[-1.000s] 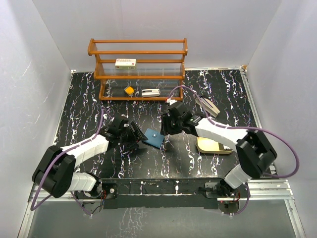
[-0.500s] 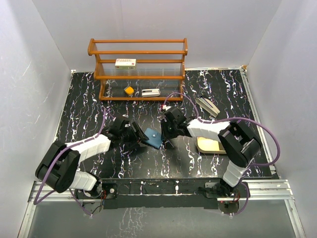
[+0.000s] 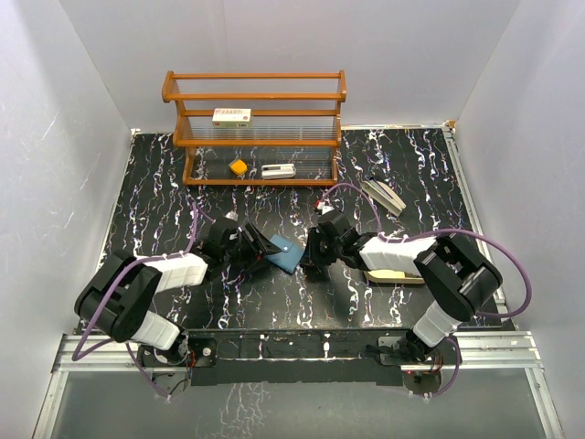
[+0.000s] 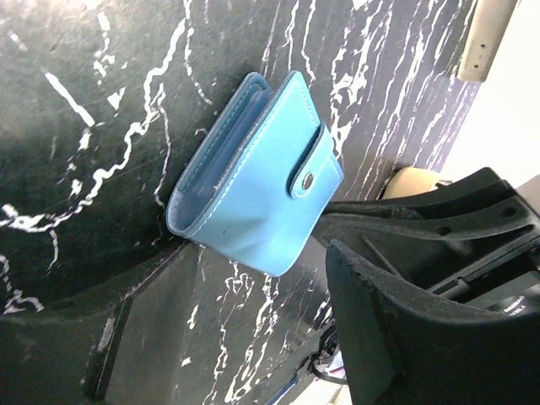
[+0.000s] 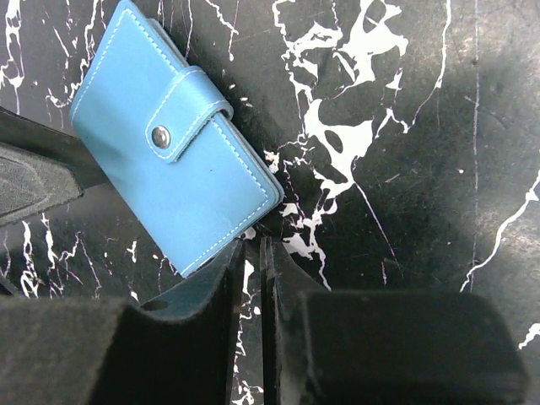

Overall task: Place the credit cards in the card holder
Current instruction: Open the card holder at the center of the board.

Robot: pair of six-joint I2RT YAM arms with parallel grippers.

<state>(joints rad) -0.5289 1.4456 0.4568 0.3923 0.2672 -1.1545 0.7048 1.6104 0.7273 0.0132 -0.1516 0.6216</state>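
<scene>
Steadying the card holder (image 4: 253,169) with our released left claw (image 4: 253,283), we'd work the near-clenched, empty right claw (image 5: 251,253) under its clasp (image 5: 181,114).

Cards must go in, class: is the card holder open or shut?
Shut: the card holder is folded, its clasp tab lying fastened across the cover.

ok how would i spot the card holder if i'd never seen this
On the black marbled table, look in front of the wooden rack. Between the left gripper and right gripper sits the card holder, a small closed wallet with a snap tab, the only blue thing there.
</scene>
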